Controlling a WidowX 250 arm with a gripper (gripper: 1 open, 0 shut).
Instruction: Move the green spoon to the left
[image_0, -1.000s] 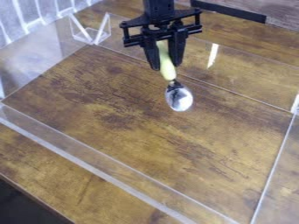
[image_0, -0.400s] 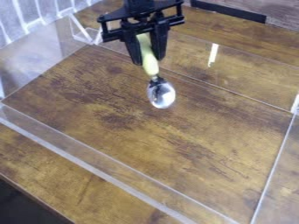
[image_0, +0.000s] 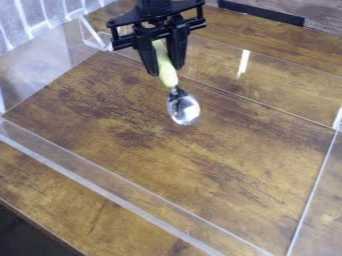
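The green spoon hangs from my black gripper in the upper middle of the camera view. Its yellow-green handle is pinched between the two fingers. The shiny silver bowl points down toward the near right, at or just above the wooden tabletop. The gripper is shut on the handle, and the top of the handle is hidden between the fingers.
A clear acrylic wall runs along the near side of the wood surface. Another clear panel stands at the right. More transparent panels rise at the far left, close to the gripper's left side.
The gripper has carried the spoon to the left and slightly away from the camera. The grip on the handle looks the same.
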